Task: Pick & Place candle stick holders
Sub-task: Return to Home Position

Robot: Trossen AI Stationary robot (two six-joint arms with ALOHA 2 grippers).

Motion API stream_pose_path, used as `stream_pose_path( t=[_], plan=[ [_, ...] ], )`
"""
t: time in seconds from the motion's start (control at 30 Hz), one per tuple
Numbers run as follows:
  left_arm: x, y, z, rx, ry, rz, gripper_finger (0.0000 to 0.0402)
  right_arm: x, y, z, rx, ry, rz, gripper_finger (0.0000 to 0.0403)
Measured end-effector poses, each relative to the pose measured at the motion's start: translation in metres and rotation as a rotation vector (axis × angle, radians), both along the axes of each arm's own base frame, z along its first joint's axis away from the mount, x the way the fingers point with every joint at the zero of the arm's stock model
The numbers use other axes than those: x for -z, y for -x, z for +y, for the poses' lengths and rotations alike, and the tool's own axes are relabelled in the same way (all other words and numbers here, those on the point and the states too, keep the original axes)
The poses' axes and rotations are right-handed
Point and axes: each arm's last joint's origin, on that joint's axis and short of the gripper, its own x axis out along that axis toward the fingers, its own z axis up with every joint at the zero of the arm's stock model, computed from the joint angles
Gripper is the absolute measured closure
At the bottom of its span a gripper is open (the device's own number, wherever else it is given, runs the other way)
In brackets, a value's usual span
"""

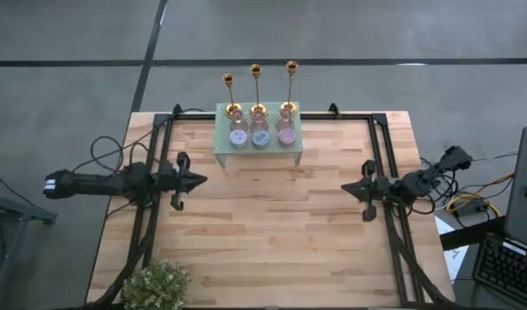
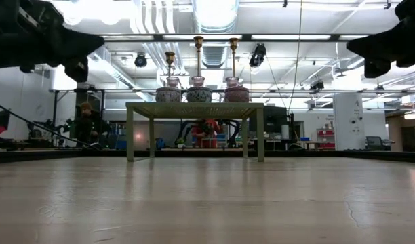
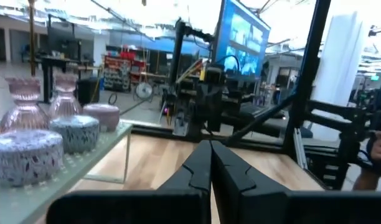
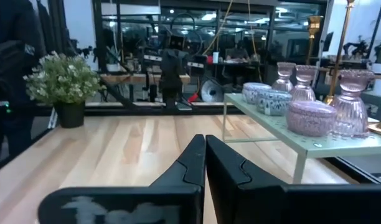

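Three gold candle stick holders (image 1: 256, 89) stand at the back of the shelf (image 1: 224, 148). The left pincer (image 1: 201, 180) and right pincer (image 1: 344, 187) hang clenched and empty, flanking the shelf.

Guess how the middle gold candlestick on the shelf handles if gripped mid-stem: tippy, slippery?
Probably tippy: the middle candlestick is a tall thin stem on a small round base, so a sideways nudge could topple it. The shiny metal likely slips in a grip. It stands close to glass jars on the shelf, so a fall may hit them.
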Motion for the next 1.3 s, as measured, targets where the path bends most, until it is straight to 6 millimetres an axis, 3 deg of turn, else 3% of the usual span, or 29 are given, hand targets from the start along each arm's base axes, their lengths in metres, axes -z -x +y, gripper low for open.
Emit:
stream_pose_path(
  t=[1.3],
  plan=[
    [0.0034,-0.0003,0.0002,-0.008,-0.021,0.03,0.0394,0.0035,-0.0015,0.0009,0.003,0.036,0.04,0.0394]
  ],
)
